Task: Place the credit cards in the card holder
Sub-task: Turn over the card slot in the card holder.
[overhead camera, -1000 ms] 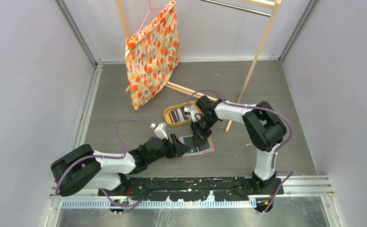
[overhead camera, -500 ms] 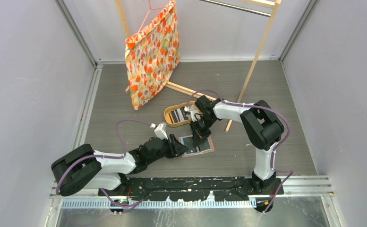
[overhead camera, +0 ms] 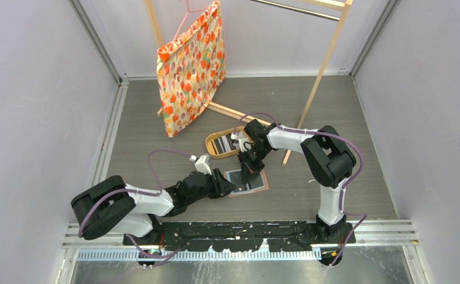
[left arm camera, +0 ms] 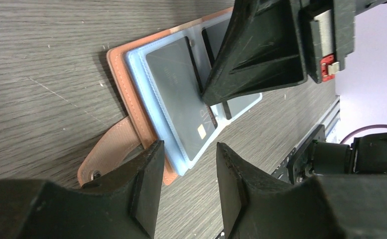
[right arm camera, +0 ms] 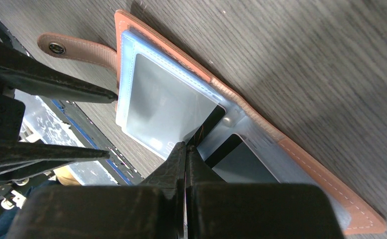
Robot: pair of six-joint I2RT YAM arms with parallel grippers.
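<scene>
From where I stand, the biggest holder is the orange flowered cloth bag (overhead camera: 193, 65), hung on a pale wooden rack (overhead camera: 326, 56) at the back. In front of it sits an oval wooden tray (overhead camera: 208, 144) with a few black, grey and white plastic cards (overhead camera: 222, 143) lined up on edge in it.

Nearer the arms, the salmon-tan leather-like card holder (left arm camera: 131, 94) lies open on the grey wood-grain table (overhead camera: 150, 124), its snap tab out to one side. A dark grey card (left arm camera: 177, 84) sits at its light-blue pocket.

The right gripper (right arm camera: 185, 149) is clenched tight, tips at that card's edge; whether it pinches the card I can't tell. The left gripper (left arm camera: 187, 152) has its jaws parted around the holder's near corner.

Plain pale walls (overhead camera: 38, 89) close the table in.
</scene>
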